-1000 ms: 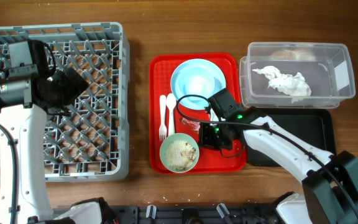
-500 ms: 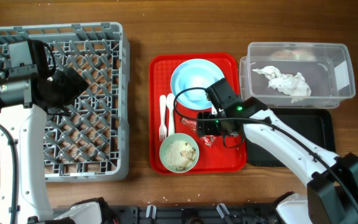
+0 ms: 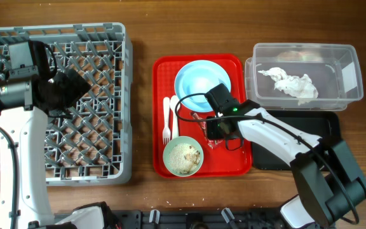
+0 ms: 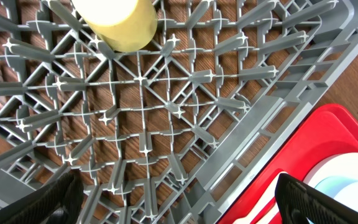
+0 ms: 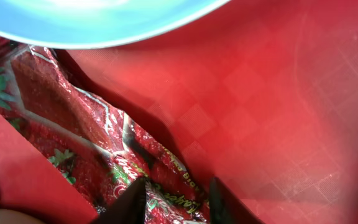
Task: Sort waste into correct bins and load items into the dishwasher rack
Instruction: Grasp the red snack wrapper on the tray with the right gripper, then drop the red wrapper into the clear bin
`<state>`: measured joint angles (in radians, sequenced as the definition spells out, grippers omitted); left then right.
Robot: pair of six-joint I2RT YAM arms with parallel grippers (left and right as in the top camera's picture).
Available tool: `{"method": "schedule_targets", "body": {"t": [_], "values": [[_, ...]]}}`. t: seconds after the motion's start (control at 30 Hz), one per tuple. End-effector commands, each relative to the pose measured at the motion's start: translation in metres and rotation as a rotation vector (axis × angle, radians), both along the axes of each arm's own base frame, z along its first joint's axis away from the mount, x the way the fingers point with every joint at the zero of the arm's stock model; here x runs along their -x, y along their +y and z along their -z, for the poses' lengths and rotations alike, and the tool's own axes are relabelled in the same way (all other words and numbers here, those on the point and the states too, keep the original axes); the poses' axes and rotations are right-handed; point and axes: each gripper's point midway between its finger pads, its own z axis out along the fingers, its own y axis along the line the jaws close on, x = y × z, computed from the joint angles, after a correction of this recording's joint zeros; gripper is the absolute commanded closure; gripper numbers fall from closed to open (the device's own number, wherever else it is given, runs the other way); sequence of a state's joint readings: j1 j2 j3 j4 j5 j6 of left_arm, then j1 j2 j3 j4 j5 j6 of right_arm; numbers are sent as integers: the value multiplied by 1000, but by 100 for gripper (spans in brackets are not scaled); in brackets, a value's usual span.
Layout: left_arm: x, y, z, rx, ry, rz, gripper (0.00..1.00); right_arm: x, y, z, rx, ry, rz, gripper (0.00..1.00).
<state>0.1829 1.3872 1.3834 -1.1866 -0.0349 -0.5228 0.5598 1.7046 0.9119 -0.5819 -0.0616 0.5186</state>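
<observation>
1. The right gripper [image 5: 176, 199] is down on the red tray [image 3: 164, 70], its two dark fingertips on either side of a fold of the red wrapper [image 5: 86, 143]. The jaws stand narrow, but whether they have actually pinched the foil cannot be told.
2. The wrapper lies crumpled in the middle of the red tray. It is just near of the light-blue plate [image 3: 199, 79] and just right of the white fork [image 3: 166, 124] and spoon [image 3: 174, 114].
3. The left gripper [image 4: 185, 199] hangs wide open and empty over the grey rack [image 3: 107, 38], where the yellow cup [image 4: 114, 22] sits among the pegs.
4. The white napkin [image 3: 291, 83] is in the clear tub [image 3: 354, 70] at far right. The black tray [image 3: 323, 140] lies just near of the tub.
5. Likely hazard: slick, thin foil could slide out of a shallow pinch on the lift and drop short of a bin.
6. A second risk is the green bowl [image 3: 183, 156] of crumbs, close on the near left. A careless swing of the arm might tip it or push the plate.
</observation>
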Motion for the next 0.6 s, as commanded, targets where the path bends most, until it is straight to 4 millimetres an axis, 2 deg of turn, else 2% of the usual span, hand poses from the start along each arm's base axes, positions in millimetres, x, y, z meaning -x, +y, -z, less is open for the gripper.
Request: {"method": "schedule_targets", "body": {"t": [0.0,0.03,0.1,0.17,0.27,0.37,0.4,0.47,0.5,0.57], "values": [[-1,2,-7,2,-22,-17,0,6,-6,10,35,24,-2,91],[-1,2,-7,2,-22,-17,0,8,-7,10,37,34,16,96],[-1,2,-7,2,-22,-17,0,13,-7,8,28,61,55,96],[-1,2,-7,2,-22,-17,0,9,-5,-11,21,47,51,96],[-1,2,-7,2,-22,-17,0,3,-8,-74,18,4,-44,96],[-1,2,-7,2,-22,-17,0,-16,-33,-124,-1,-80,47,96],[-1,2,-7,2,-22,-17,0,-25,-44,-137,-27,-124,114,96],[-1,2,-7,2,-22,-17,0,-51,-92,-162,-82,-223,357,96],[-1,2,-7,2,-22,-17,0,-66,-131,-170,-107,-260,551,96],[-1,2,-7,2,-22,-17,0,-79,-171,-173,-116,-300,701,96]]}}
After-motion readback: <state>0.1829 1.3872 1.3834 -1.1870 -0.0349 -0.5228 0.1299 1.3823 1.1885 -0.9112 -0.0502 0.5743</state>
